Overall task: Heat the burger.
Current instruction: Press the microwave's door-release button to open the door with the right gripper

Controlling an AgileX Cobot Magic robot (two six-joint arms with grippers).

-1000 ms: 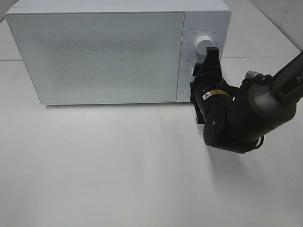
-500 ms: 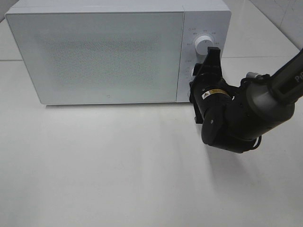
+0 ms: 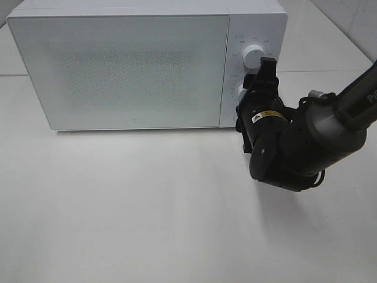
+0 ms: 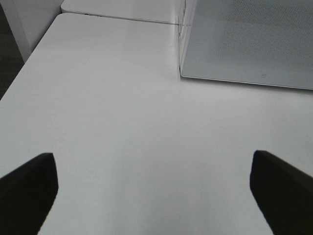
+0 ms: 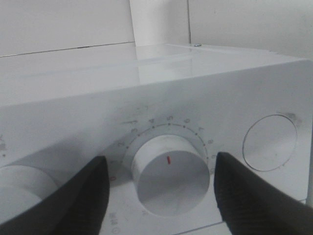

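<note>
- Your black right gripper (image 5: 157, 164) is hanging loose. Its two fingers (image 5: 78, 196) stand on either side of the round white lower knob (image 5: 168, 178), with a bit of panel showing between finger and knob on each side. So it's straddling the knob, not squeezing it.
- That knob has a small red tick on its face, lined up with roughly the middle of the numbered dot scale printed around it.
- On the same control panel there's a second round white upper knob (image 3: 252, 54) higher up. A flat round white button (image 5: 270, 142) sits on the lower knob's other side.
- All of that belongs to the boxy white microwave (image 3: 129, 65), and its big speckled door is shut flush with the front.
- The microwave sits at the back of the plain white table (image 3: 147, 224). The bulky black right arm (image 3: 306, 147) reaches in from the right of the high view.
- Your left gripper (image 4: 152, 169) is spread wide and grasping nothing. It hangs over the table with the microwave's front left corner ahead of it.
- The burger: you can't tell where it is, since no view shows it.
</note>
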